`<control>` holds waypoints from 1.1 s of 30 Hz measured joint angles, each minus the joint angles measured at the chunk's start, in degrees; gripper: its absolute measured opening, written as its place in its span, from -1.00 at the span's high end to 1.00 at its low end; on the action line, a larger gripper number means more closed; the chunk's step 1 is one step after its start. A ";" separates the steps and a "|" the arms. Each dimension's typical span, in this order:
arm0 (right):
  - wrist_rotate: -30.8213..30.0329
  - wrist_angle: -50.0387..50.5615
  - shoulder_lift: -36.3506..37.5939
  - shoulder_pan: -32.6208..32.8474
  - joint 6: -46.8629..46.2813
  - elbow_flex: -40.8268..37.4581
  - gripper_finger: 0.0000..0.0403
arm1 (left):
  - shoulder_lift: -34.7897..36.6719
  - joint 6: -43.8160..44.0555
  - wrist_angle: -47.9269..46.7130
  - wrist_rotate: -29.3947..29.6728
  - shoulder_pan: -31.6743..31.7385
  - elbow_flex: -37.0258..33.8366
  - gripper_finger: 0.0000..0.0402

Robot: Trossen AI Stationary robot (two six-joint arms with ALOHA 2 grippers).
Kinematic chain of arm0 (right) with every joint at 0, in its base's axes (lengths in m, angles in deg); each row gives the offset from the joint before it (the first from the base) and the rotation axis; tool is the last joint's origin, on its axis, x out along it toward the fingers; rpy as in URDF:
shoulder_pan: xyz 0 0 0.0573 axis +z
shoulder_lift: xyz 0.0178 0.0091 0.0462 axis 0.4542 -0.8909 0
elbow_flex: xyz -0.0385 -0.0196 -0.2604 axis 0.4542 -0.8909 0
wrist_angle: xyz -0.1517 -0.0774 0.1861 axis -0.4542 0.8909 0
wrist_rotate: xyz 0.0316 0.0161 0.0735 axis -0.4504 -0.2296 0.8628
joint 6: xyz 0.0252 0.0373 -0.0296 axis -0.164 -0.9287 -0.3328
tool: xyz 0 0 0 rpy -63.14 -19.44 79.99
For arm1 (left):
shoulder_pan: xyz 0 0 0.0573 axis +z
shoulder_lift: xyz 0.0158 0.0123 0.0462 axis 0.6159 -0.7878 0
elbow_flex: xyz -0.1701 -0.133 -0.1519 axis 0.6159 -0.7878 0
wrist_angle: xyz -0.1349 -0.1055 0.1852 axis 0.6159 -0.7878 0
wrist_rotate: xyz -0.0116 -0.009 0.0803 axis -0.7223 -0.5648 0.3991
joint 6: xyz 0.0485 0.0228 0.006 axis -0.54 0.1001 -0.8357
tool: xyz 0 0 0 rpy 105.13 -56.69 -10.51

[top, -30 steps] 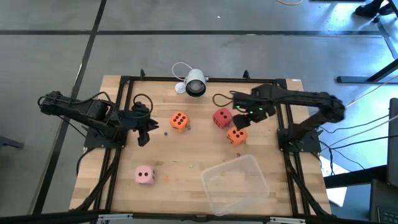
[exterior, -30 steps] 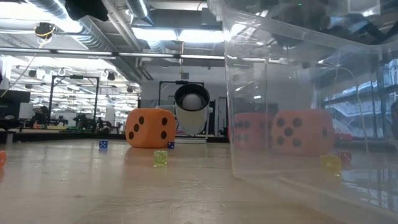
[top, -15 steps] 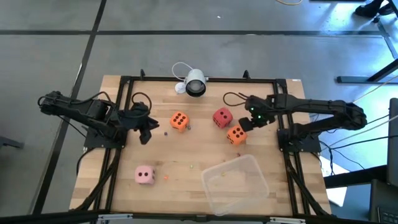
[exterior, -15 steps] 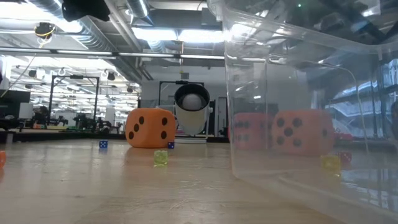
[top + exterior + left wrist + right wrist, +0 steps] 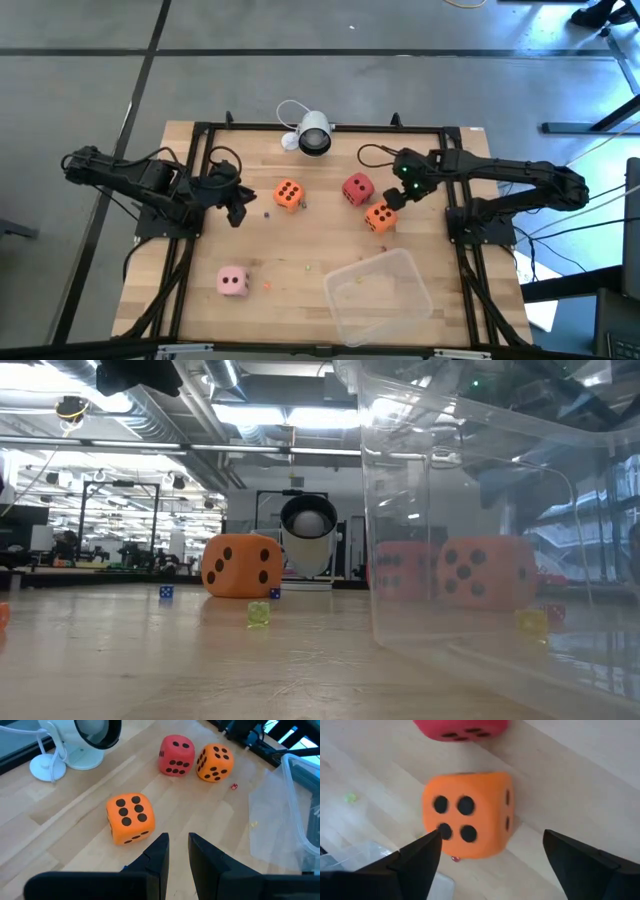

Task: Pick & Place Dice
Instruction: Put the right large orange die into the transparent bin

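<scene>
Four large dice rest on the wooden table. One orange die (image 5: 288, 195) (image 5: 130, 817) lies just ahead of my left gripper (image 5: 238, 209) (image 5: 177, 842), whose fingers stand a narrow gap apart. A red die (image 5: 357, 189) (image 5: 176, 755) and a second orange die (image 5: 380, 217) (image 5: 467, 815) sit side by side. My right gripper (image 5: 396, 199) (image 5: 492, 842) hovers wide open over that second orange die, one finger on each side of it. The pale pink die (image 5: 233, 282) sits alone near the table's front left.
A clear plastic tub (image 5: 378, 295) (image 5: 500, 520) stands at the table's near right. A white camera on a stand (image 5: 314, 133) (image 5: 308, 525) sits at the far edge. Tiny coloured dice (image 5: 258, 612) lie scattered on the wood. Black frame rails run along both sides.
My right gripper has come down over the second orange die, opening wider. My left gripper has turned slightly in place. No die has moved.
</scene>
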 joint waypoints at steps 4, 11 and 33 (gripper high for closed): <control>-0.03 -3.03 -1.26 -0.58 0.44 0.01 -0.74 | 0.00 0.19 -0.01 0.24 0.00 -0.02 0.67; 2.45 -4.14 -6.79 -0.85 2.35 0.02 -0.72 | 0.00 0.92 -0.02 0.31 0.00 -0.02 0.67; 10.37 -9.67 -18.23 -0.61 4.29 0.52 -0.39 | -0.02 2.02 -0.02 0.63 0.00 -0.02 0.67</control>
